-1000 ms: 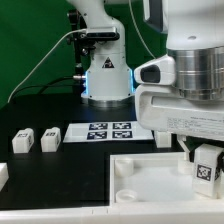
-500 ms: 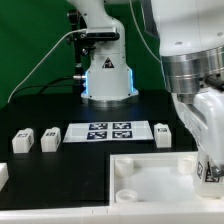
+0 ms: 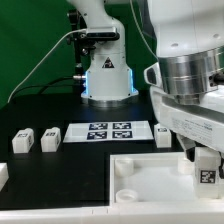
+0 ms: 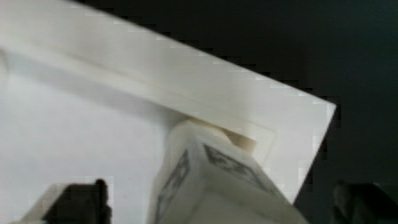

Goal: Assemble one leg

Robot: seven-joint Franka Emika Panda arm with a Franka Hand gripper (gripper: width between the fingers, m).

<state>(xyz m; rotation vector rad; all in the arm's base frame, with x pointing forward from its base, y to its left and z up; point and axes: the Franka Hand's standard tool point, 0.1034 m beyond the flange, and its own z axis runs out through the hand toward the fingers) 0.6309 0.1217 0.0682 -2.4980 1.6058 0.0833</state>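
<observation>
Exterior view first: the arm fills the upper right of the shot, and its gripper [image 3: 205, 160] hangs low over the near-right corner of the big white panel [image 3: 150, 172], w/ a leg [image 3: 206, 170] between the fingers, marker face toward the camera. The leg's lower end sits right at the panel's corner; can't tell if it's actually touching or seated. Off to the exterior view's left of the gripper, just past the panel's edge, another leg block [image 3: 164, 134] stands on the black table [image 3: 60, 170]. Further that way lies the marker board [image 3: 108, 131], flat on the table, then two more blocks side by side [image 3: 48, 139] and [image 3: 24, 141], well apart from the gripper. Behind them, the robot base [image 3: 107, 75] stands against a green backdrop [image 3: 30, 40]. Wrist view: close in and blurry. The leg [image 4: 210, 170] runs down btwn the two dark fingertips [image 4: 75, 200], its marker pattern partly visible, far end meeting the panel [image 4: 107, 110] at a corner notch. The panel's edge runs diagonal against the dark table beyond. Fingers look open around the leg on both sides, grip released, a gap I can see.
</observation>
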